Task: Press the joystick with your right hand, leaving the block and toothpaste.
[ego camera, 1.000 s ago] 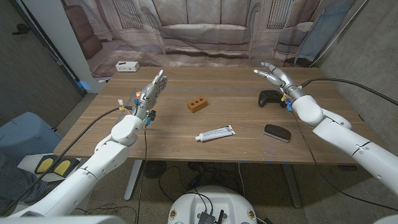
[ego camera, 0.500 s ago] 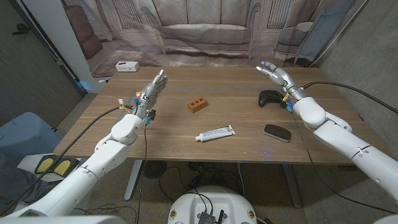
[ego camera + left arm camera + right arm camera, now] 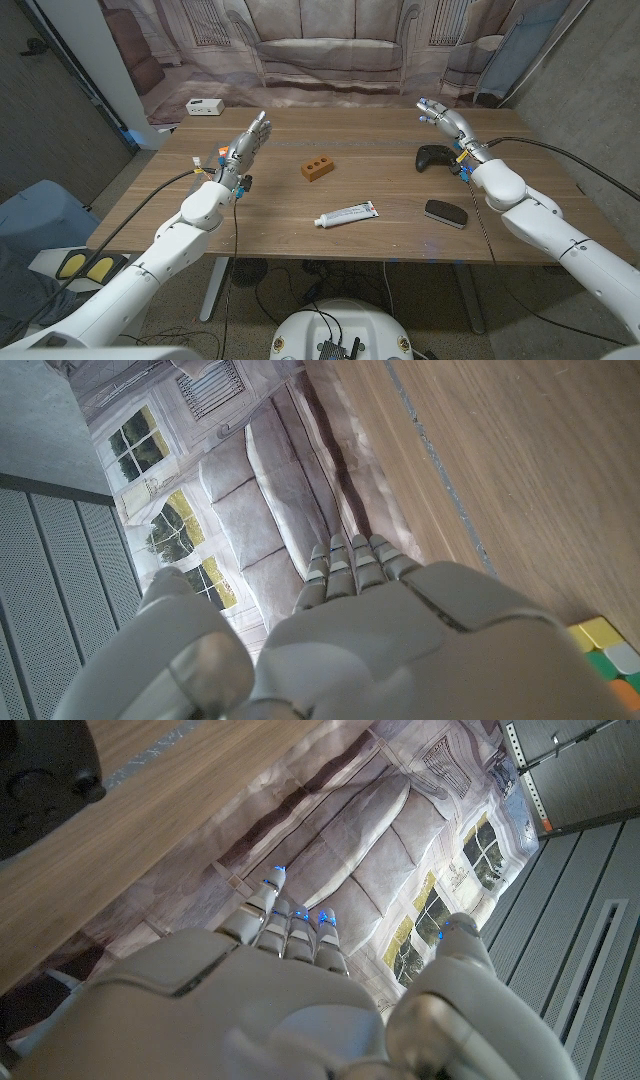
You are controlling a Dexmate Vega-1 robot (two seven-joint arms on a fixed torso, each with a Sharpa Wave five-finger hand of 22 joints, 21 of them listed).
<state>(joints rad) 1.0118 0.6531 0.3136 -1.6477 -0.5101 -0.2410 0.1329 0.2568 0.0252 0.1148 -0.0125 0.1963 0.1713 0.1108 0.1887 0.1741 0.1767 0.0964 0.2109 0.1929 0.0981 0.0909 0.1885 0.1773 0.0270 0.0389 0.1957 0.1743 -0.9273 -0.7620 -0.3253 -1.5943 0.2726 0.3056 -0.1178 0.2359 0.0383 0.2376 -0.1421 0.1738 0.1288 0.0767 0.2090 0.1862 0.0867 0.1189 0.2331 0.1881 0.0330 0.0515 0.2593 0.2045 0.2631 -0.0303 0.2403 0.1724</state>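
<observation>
Right hand: the right hand (image 3: 446, 121) is raised at about 2 o'clock on the table (image 3: 290, 215), fingers stretched out and slightly apart, holding nothing; it hangs just behind the joystick (image 3: 434, 157) and does not touch it.
Right arm: comes in from the 4 o'clock corner and reaches up toward the far edge.
Left hand: the left hand (image 3: 245, 143) is at about 10 o'clock, fingers straight and close together, pointing toward the far edge, holding nothing.
Left arm: comes in from the 7 o'clock corner, bent at the elbow.
Joystick: black, near the table's 2 o'clock side, apart from the other things.
Block: the orange block (image 3: 317, 168) with holes lies near the middle, well apart from both hands.
Toothpaste: the white toothpaste (image 3: 347, 214) lies toward 6 o'clock from the block.
Black case: a black case (image 3: 445, 213) lies toward 4 o'clock.
Right wrist view: shows the hand's palm side, fingertips (image 3: 288, 912) with blue tips, and a corner of the joystick (image 3: 40, 782).
Left wrist view: shows a coloured cube (image 3: 607, 659) beside the hand.
</observation>
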